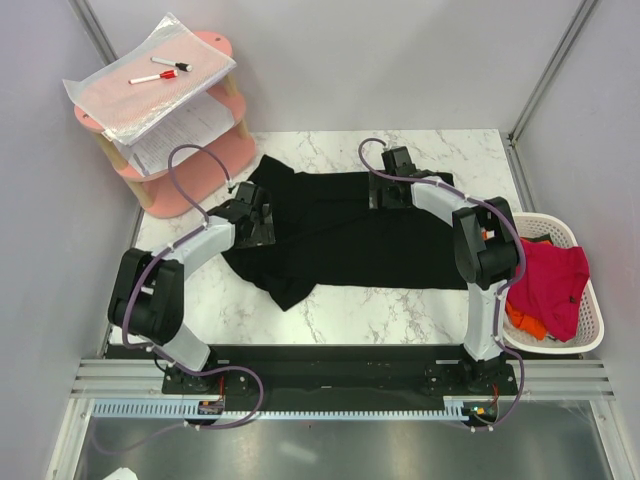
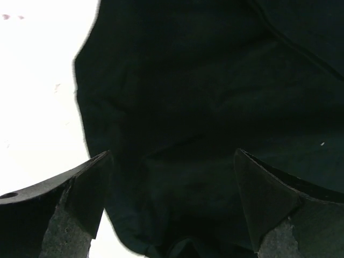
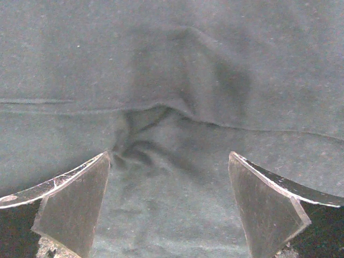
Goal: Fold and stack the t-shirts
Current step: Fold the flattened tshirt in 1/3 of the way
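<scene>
Top down, wide; wrists close, sharing black t-shirt (image 1: 350, 240).

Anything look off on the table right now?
Black shirt lies askew: one corner juts toward the near-left, and the cloth is puckered below the open right gripper. Red shirt is heaped above the basket rim. No damage visible.

1. Your left arm (image 1: 200, 245) and right arm (image 1: 437, 200) wear white shells over black joints
2. You see a purple cable (image 1: 170, 175) looping along each
3. Your fingers (image 3: 75, 199) are dark wedges with scuffed pale edges
</scene>
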